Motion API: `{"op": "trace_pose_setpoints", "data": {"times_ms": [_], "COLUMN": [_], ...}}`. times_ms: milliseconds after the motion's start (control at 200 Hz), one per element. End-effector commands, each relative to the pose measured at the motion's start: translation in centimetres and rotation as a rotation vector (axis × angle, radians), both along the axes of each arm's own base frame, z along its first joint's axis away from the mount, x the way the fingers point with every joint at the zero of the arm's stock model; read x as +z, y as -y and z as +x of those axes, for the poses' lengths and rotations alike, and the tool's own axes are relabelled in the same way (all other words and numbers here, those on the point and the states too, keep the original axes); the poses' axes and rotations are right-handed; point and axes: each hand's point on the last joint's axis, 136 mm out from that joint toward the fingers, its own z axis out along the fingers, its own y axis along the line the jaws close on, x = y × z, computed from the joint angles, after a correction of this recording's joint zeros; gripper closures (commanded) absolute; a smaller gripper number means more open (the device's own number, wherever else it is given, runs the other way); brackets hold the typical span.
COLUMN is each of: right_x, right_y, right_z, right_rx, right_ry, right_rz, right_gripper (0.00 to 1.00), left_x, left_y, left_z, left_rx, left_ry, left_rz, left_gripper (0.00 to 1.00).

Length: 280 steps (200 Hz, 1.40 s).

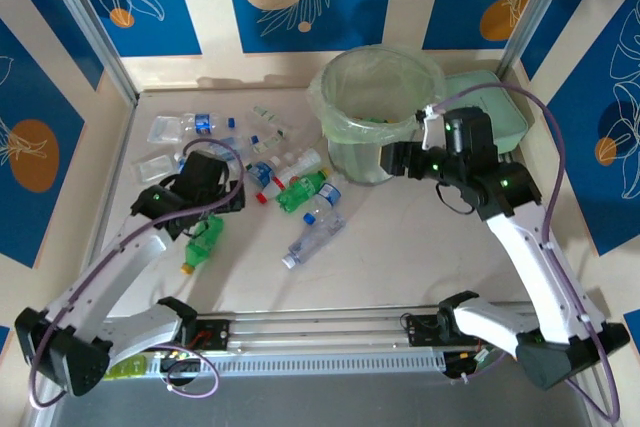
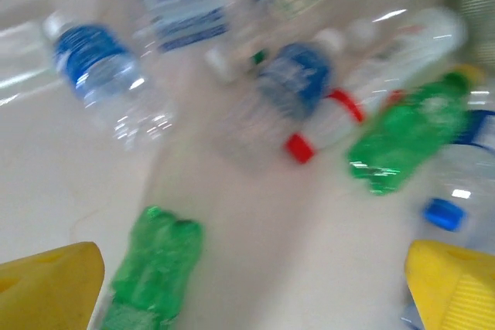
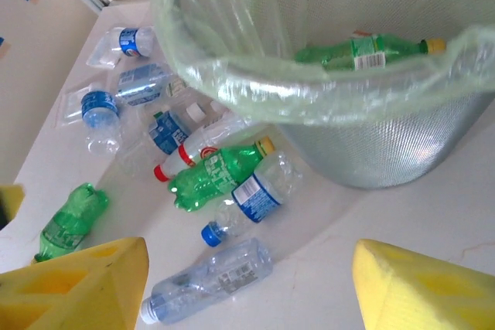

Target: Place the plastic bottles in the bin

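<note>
Left gripper [image 2: 251,276] and right gripper [image 3: 247,276] spread empty; plastic bottles [image 1: 300,192] clutter the table [image 1: 400,257] beside the bin [image 1: 355,152].

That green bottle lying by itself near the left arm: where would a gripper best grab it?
Around the middle of the green bottle, straight down from above. It lies flat on its side, apart from the other bottles, so the open left gripper could probably set a finger on each long flank, across its narrow width.
</note>
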Motion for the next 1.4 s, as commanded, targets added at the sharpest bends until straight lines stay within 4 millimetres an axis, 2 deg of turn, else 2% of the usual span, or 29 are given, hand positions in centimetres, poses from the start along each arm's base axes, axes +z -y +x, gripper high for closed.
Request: {"op": "trace_pose_setpoints", "data": {"times_ms": [0, 170, 325, 590, 785, 1005, 1120, 1300, 1395], "right_x": [1.1, 1.8, 2.6, 2.7, 2.2, 1.8, 1.6, 1.2, 0.9], "right_y": [-0.9, -2.6, -4.0, -5.3, -5.9, -6.0, -6.1, -6.1, -6.2], "right_z": [-0.8, -2.6, -4.2, -5.7, -5.6, -5.3, -5.3, -5.0, -4.9], "right_rx": [0.041, 0.124, 0.208, 0.300, 0.327, 0.327, 0.326, 0.317, 0.318], "right_ry": [0.056, 0.038, 0.012, -0.016, -0.036, -0.047, -0.057, -0.069, -0.083], "right_rz": [0.077, 0.200, 0.289, 0.358, 0.384, 0.380, 0.380, 0.377, 0.375], "right_gripper": [0.30, 0.30, 0.29, 0.29, 0.29, 0.29, 0.29, 0.28, 0.29], "left_x": [-3.3, -7.6, -9.7, -14.3, -15.9, -16.7, -16.6, -15.7, -15.2], "left_y": [-2.8, -4.1, -4.5, -3.5, -2.0, -0.3, -0.2, 0.7, 2.3], "left_z": [-1.2, -0.6, -0.6, -0.9, -0.9, -1.4, -1.7, -1.4, -0.6], "left_rx": [0.135, 0.215, 0.231, 0.182, 0.162, 0.159, 0.160, 0.147, 0.096], "left_ry": [-0.124, -0.241, -0.297, -0.441, -0.490, -0.518, -0.520, -0.490, -0.463], "left_rz": [-0.001, 0.000, 0.043, 0.048, -0.027, -0.129, -0.141, -0.200, -0.281], "left_gripper": [0.00, 0.01, 0.00, 0.03, 0.10, 0.36, 0.43, 0.45, 0.37]}}
